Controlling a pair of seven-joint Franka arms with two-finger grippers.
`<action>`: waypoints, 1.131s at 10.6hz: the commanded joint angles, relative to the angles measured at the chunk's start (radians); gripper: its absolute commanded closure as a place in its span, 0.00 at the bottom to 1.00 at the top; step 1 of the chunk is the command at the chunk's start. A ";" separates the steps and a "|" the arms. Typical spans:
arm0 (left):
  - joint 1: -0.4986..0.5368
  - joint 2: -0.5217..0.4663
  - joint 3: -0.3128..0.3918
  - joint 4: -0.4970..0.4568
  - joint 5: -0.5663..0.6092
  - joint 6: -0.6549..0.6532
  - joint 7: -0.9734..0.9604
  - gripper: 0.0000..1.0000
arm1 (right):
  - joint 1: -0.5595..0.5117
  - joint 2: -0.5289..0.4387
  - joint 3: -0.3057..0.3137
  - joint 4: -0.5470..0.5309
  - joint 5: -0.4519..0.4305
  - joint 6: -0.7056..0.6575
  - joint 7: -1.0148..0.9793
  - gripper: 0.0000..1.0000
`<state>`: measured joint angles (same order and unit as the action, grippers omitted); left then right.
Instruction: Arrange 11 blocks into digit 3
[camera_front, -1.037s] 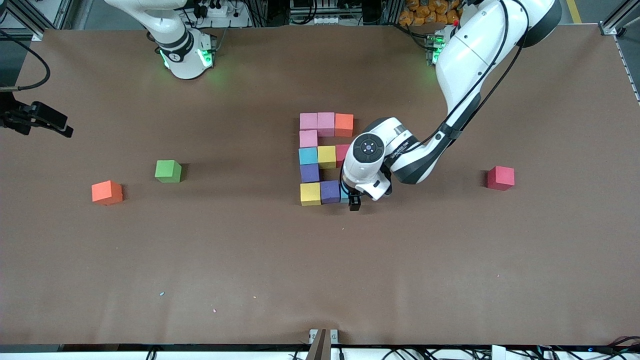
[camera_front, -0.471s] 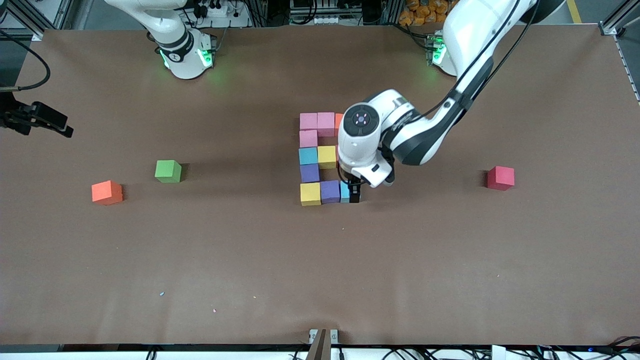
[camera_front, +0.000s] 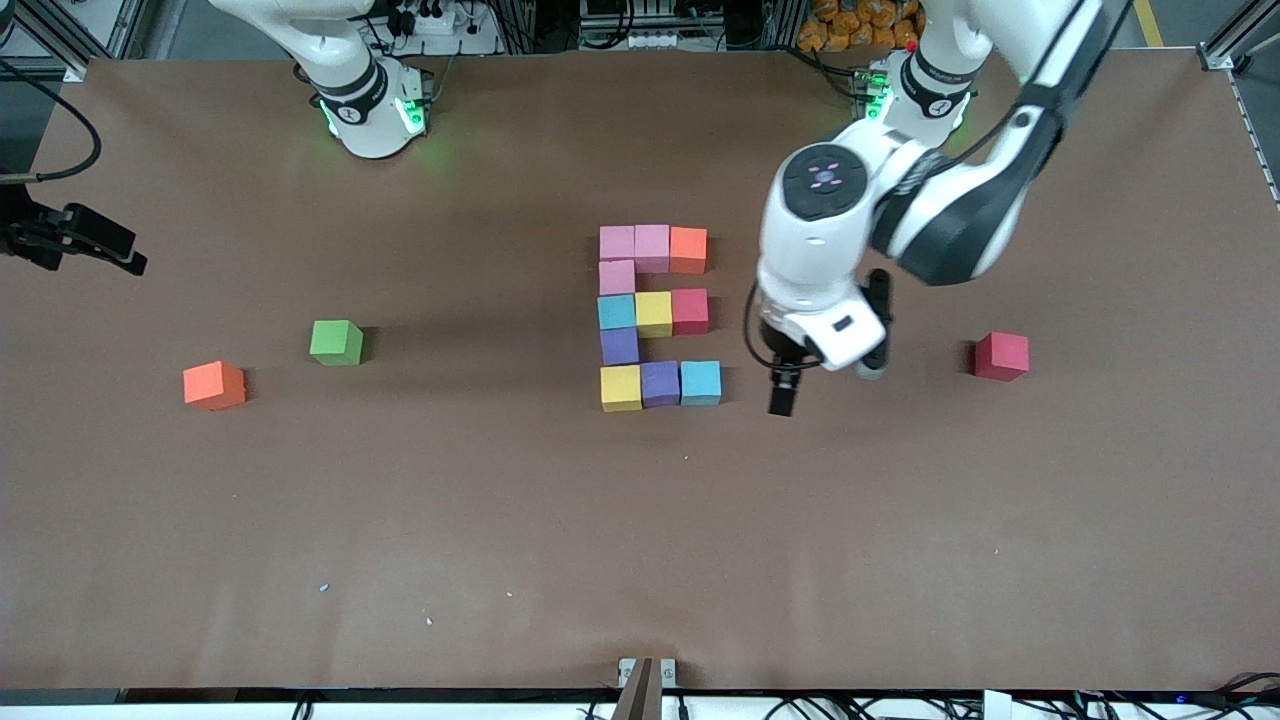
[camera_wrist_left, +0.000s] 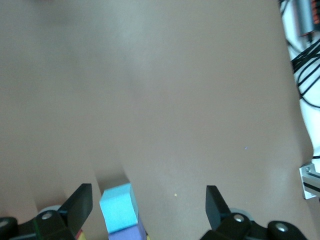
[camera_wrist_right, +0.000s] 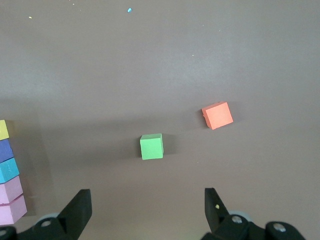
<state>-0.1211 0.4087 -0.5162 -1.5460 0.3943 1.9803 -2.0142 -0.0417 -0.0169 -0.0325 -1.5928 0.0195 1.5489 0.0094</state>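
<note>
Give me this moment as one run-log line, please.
left gripper: open, empty, over bare table beside digit 3 | right gripper: open, waiting | eleven blocks placed

No legible text, label, brand mark, number or sign found in any view. The matte foam cubes (camera_front: 653, 313) carry plain faces without print. The brown paper-covered table (camera_front: 500, 520) bears no markings. The white left arm (camera_front: 960, 190) shows no lettering that can be read. Wrist views show unmarked cubes and bare table surface.
</note>
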 joint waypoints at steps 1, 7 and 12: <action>0.055 -0.066 -0.002 -0.020 -0.017 -0.053 0.195 0.00 | -0.009 -0.017 0.008 -0.015 0.000 0.005 0.003 0.00; 0.196 -0.158 0.060 -0.026 -0.141 -0.100 0.815 0.00 | -0.010 -0.017 0.008 -0.016 0.000 0.007 0.001 0.00; 0.261 -0.327 0.270 -0.029 -0.339 -0.254 1.531 0.00 | -0.010 -0.015 0.008 -0.016 0.000 0.008 0.001 0.00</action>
<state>0.1429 0.1401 -0.2883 -1.5454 0.0823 1.7612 -0.6145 -0.0418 -0.0169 -0.0324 -1.5933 0.0195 1.5498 0.0094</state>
